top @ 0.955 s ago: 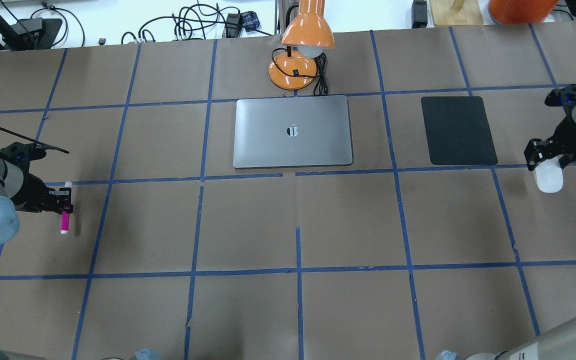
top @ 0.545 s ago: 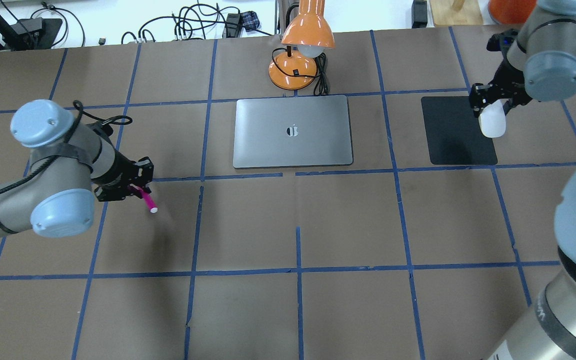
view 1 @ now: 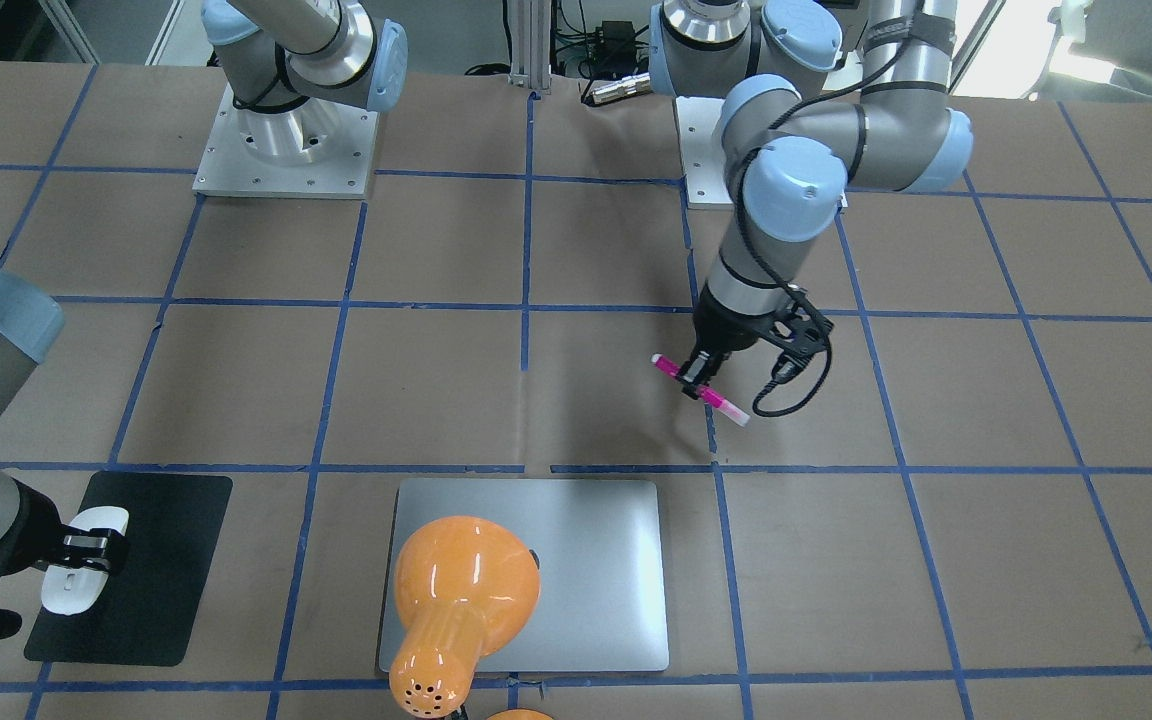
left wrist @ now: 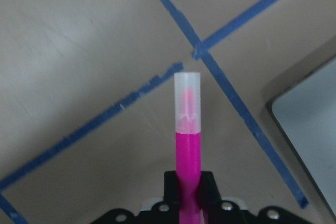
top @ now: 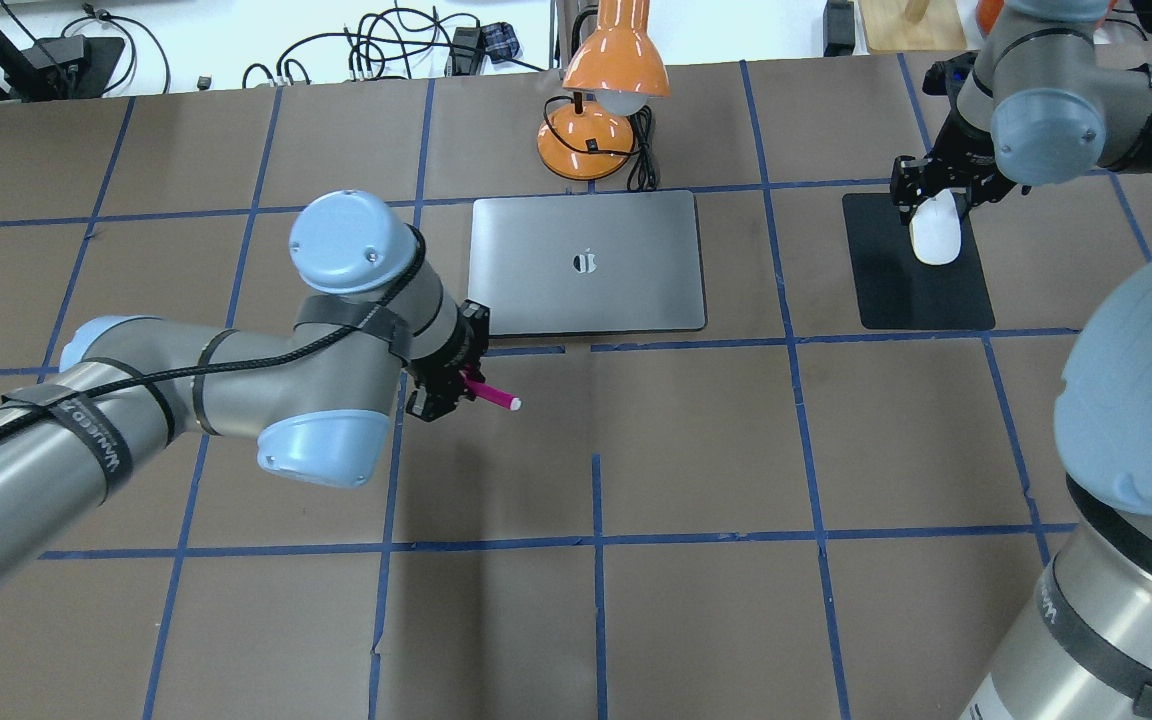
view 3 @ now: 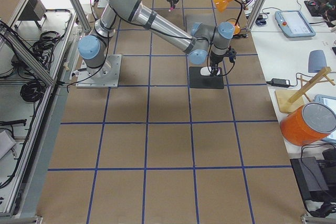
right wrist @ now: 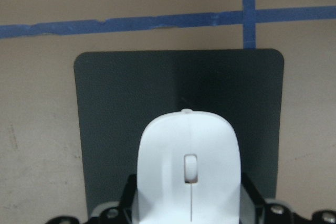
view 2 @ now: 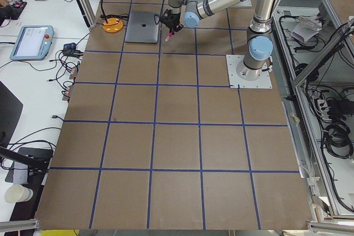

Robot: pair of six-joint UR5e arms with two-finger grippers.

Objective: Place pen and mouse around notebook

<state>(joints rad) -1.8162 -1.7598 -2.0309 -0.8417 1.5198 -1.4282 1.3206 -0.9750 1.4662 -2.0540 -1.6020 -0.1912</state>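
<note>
brown taped counter (top: 696,450)
thin magenta pen (top: 498,398) clamped in left tool (top: 463,385) near flat silver-grey notebook (top: 586,290), for placing; glossy white mouse (top: 935,238) gripped by right tool (top: 934,205) over black mat (top: 921,295).

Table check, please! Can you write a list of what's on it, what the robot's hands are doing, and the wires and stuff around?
Surface: table covered in brown paper with a blue tape grid.
Job's things: notebook lies flat and closed; pen held near its corner on the left arm's side; mouse held over the black mat.
Clutter: orange lamp behind the notebook.
Grippers: left gripper shut on the pen; right gripper shut on the mouse.
Cables: lamp cord by its base; arm cable along the left arm; loose cables past the far edge.
Surroundings: orange container and wooden stand on a side bench.
</note>
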